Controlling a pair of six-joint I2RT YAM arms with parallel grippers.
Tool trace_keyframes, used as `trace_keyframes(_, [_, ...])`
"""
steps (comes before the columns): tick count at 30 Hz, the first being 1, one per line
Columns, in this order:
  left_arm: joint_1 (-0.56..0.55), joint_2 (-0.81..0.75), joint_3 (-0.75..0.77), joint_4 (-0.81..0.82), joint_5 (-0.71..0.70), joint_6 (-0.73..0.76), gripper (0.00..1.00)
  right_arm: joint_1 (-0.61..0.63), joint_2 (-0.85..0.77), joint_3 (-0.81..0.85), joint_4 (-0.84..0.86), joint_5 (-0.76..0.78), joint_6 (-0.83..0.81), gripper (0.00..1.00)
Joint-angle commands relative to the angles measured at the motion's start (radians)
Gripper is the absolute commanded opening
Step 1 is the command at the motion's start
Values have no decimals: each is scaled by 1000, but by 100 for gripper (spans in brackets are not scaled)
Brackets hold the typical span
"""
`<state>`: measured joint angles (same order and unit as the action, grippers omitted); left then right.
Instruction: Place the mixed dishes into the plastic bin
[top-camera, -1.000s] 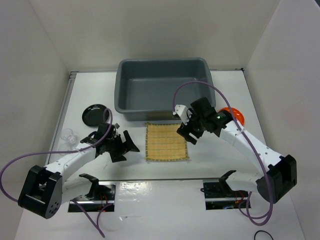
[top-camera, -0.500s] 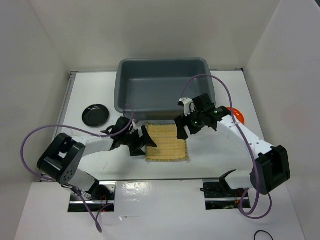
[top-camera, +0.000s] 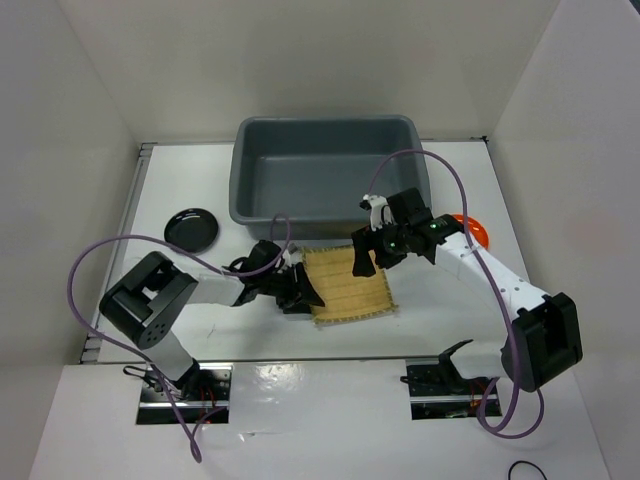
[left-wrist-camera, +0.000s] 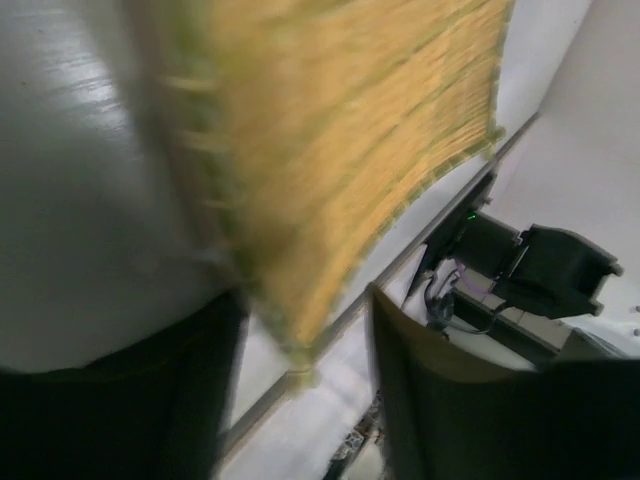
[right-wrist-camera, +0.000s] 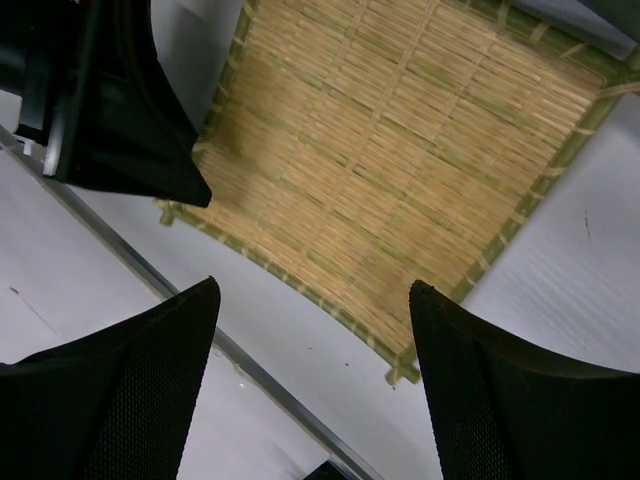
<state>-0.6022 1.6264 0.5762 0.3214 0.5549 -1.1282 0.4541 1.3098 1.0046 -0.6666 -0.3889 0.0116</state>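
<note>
The tan woven mat (top-camera: 350, 288) lies skewed on the table in front of the grey plastic bin (top-camera: 325, 180). My left gripper (top-camera: 303, 293) is low at the mat's left edge. In the left wrist view the mat (left-wrist-camera: 330, 130) is blurred, its corner reaches between the fingers, and the gripper (left-wrist-camera: 305, 400) stands open with a gap on both sides. My right gripper (top-camera: 362, 262) hovers open over the mat's far right part, with the mat (right-wrist-camera: 400, 150) below its fingers (right-wrist-camera: 520, 400). A black plate (top-camera: 192, 228) sits at the left. An orange plate (top-camera: 472, 228) peeks out behind the right arm.
The bin's near wall (top-camera: 300, 228) stands just behind the mat. A metal strip (top-camera: 330, 358) runs along the table's near edge. The left arm's purple cable (top-camera: 120, 245) loops over the table near the black plate.
My left gripper slid right to the mat's left edge and its jaws narrowed. The mat turned and shifted to the right. My right gripper hardly moved.
</note>
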Motion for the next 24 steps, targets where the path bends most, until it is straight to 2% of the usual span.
trace_keyframes(1, [-24,41,16,33,-4,21,53,-12,-12,-9,53,1,25,81])
trace_keyframes(4, [-33,59,16,62,-4,-1,28,-12,-12,-9,64,24,25,81])
trace_keyframes(5, [-33,59,16,62,-4,-1,11,-21,-12,-20,64,24,36,81])
trace_keyframes(7, [-33,59,16,62,-4,-1,0,-34,-12,-20,64,24,36,81])
trace_keyframes(12, [-42,18,16,12,-13,-1,0,-52,-21,-20,73,33,36,81])
trace_keyframes(19, [-42,-154,25,-97,-53,19,0,-98,-55,-20,73,33,36,80])
trace_keyframes(21, [-42,-195,16,-134,-66,19,0,-107,-66,-20,56,33,36,73])
trace_keyframes(22, [-42,-206,16,-145,-66,19,0,-117,-66,4,41,19,6,67])
trace_keyframes(23, [-42,-206,5,-154,-75,28,0,-117,-85,18,21,3,-40,58])
trace_keyframes(24, [-42,-220,5,-168,-75,40,0,-117,-95,35,-31,2,-100,42])
